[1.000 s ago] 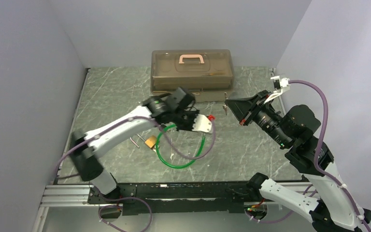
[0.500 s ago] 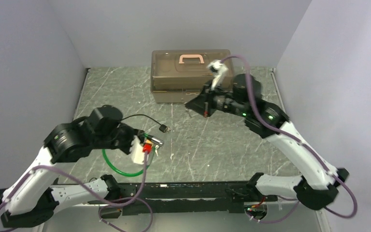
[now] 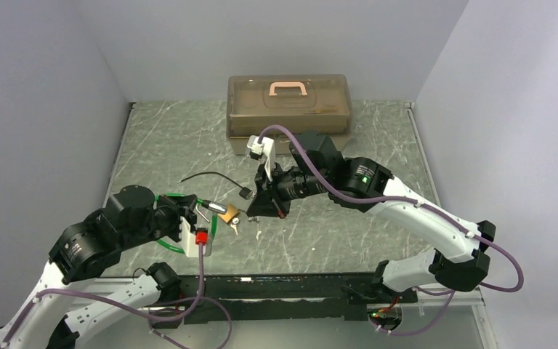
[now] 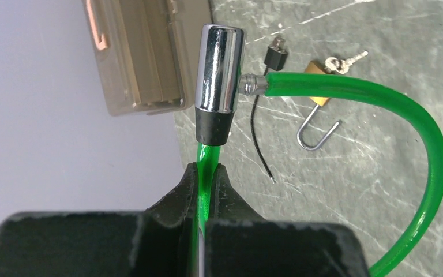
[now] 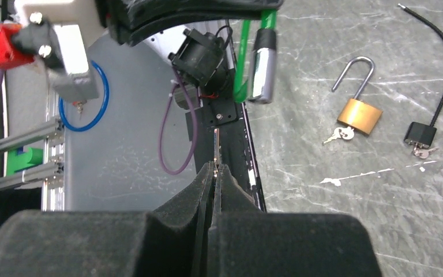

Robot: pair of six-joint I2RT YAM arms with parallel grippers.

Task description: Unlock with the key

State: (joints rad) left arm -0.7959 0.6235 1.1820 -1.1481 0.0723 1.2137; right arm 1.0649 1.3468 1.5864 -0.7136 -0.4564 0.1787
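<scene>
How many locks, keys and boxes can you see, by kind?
Cable locks: 2, green cable lock and black cable lock
Padlocks: 1, brass padlock
Keys: at least 4, held key, two padlock keys, black lock's key
Boxes: 1, brown toolbox
Total: at least 8

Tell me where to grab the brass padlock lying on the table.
Grip the brass body across its two bare side edges, coming straight down from above. It lies flat on the table, the open shackle sticks out of one end and small keys sit at the other, so only the sides are free to pinch.
</scene>
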